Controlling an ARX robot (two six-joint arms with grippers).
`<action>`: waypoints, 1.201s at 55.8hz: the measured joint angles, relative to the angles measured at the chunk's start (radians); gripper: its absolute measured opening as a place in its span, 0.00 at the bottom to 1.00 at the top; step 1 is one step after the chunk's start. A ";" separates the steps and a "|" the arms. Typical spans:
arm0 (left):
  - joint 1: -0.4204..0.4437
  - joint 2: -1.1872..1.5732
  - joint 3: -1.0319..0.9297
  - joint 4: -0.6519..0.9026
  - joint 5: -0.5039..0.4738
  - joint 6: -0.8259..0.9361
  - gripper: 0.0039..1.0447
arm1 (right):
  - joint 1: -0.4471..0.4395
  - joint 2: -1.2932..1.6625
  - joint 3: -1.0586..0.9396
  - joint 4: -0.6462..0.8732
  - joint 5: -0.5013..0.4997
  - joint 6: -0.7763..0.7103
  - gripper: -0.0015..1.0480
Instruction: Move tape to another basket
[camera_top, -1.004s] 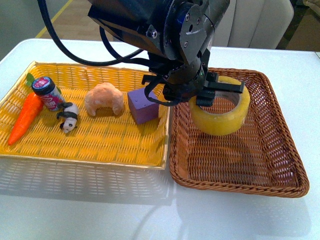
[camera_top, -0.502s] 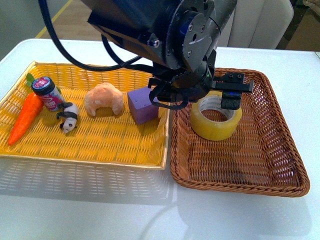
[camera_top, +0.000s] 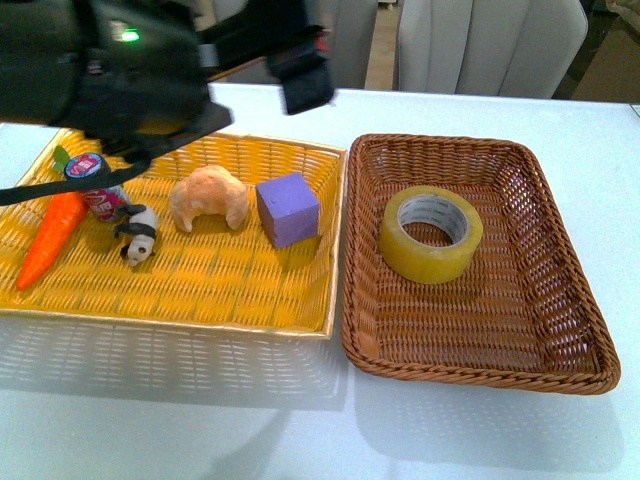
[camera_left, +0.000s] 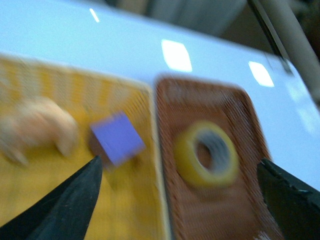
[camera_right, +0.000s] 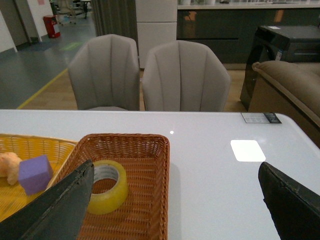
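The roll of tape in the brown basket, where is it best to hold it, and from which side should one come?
Pinch the wall of the tape across its thickness, hole to outside, coming straight down. The roll lies flat with its hole facing up, and the raised rim of the brown basket would likely hinder a sideways approach.

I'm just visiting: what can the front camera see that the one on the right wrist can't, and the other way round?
Only the front view: the carrot, the small bottle, the panda toy and the blurred left arm above the yellow basket.
Only the right wrist view: the right gripper, its dark fingers spread apart, and a sofa beyond the table.
Both: the tape lying flat in the brown basket, the purple block, the croissant and the yellow basket.
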 joint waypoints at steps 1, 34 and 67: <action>-0.002 0.001 -0.015 0.045 -0.060 0.033 0.81 | 0.000 0.000 0.000 0.000 -0.003 0.000 0.91; 0.233 -0.483 -0.566 0.405 -0.151 0.365 0.01 | 0.000 0.000 0.000 0.000 0.000 0.000 0.91; 0.413 -0.985 -0.702 0.042 0.013 0.370 0.01 | 0.000 0.000 0.000 0.000 0.000 0.000 0.91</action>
